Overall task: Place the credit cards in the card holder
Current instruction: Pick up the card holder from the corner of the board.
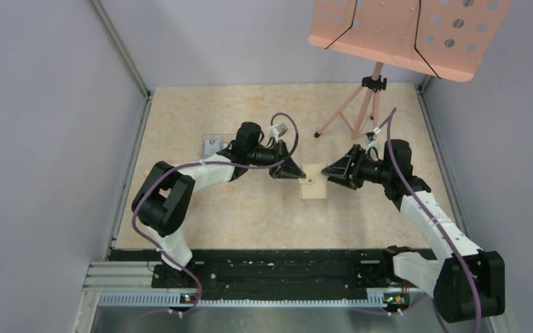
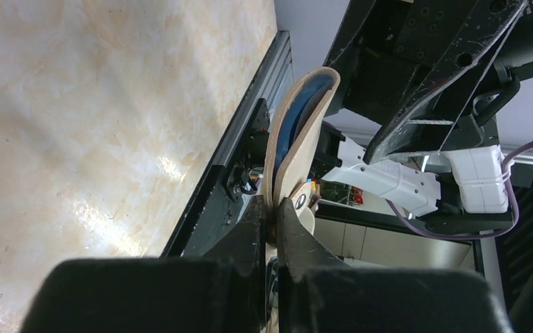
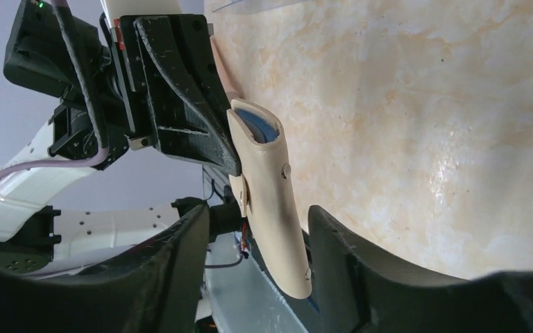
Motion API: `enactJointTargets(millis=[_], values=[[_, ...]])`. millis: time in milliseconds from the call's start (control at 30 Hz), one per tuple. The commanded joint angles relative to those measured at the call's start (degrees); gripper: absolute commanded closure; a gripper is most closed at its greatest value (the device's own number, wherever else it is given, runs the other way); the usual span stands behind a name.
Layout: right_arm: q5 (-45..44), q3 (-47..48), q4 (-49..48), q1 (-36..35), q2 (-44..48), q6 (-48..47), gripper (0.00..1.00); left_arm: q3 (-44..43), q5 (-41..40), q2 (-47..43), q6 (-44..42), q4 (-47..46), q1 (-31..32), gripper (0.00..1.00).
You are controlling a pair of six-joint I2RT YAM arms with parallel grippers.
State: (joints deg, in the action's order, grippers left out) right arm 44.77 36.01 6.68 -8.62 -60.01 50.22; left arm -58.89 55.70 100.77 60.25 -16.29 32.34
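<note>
left wrist | left pincer point(image 2: 272, 216) pinches card holder point(image 2: 297, 132) | right pincer point(image 3: 257, 225) spread

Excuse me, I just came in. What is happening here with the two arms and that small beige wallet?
The two arms meet over the middle of the table, with the tan card holder between them. The left end effector is shut on one edge of it and holds it. The right end effector is open, one finger on each side of the holder, not pinching it. The holder is folded nearly shut, with blue lining showing at its edge. Nothing else is in either end effector.
</note>
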Motion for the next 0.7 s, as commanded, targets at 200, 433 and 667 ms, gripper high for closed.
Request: enactJointTargets(millis=[200,433,667], values=[[7.5,-3.2,-8.6,-0.7,1.7,0.8,0.38,-3.0,6.9,-3.0,-3.5,-1.8,0.0,1.00],[13.3,-6.1,-20.7,-0.9,-1.4,5.9,0.41,-4.8,10.6,-2.3,-3.2,-2.5,0.6,1.00],[14.4,-5.0,-20.5,-1.2,-4.6,5.3,1.00,-5.0,9.2,-1.9,-3.3,-2.3,1.6,0.98]])
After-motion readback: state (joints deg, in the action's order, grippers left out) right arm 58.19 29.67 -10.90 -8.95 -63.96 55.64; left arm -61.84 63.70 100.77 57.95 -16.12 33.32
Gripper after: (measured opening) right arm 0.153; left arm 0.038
